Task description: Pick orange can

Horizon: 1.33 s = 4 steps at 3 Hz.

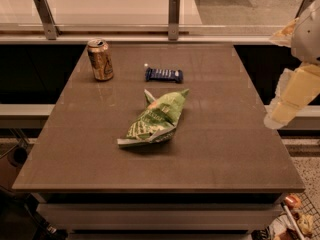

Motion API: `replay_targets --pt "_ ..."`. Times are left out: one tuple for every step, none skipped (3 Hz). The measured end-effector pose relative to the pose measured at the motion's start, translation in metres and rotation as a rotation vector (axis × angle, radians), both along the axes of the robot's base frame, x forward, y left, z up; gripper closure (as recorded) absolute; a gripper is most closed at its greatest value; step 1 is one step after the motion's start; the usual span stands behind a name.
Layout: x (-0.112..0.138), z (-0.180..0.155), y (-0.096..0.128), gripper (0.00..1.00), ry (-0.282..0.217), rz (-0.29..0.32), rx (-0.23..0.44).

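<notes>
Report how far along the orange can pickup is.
Done: nothing visible yet. The orange can stands upright near the far left corner of the table, with nothing holding it. In hand: the gripper hangs off the table's right side, well away from the can. Remaining: reach across past the chip bag and snack bar, grasp the can and lift it.

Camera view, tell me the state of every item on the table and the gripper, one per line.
Orange can: upright, far left of the table, not gripped.
Green chip bag: crumpled, lying mid-table.
Snack bar: lying flat, wrapped, beyond the bag.
Gripper: in the air off the table's right edge, away from the can.
</notes>
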<state>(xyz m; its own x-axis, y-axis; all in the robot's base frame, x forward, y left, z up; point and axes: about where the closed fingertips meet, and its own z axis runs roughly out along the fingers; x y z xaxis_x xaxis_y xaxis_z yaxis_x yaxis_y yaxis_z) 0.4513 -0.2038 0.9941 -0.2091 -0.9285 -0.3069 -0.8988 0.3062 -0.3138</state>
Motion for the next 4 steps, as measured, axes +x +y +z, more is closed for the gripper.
replay_targets --pt "0.028 -0.001 0.021 0.0 -0.056 -0.022 0.165" --pt "0.054 0.001 0.054 0.0 -0.116 -0.048 0.331" --pt "0.067 0.004 0.091 0.0 -0.167 -0.087 0.482" --pt "0.088 0.012 0.128 0.0 -0.221 -0.1 0.582"
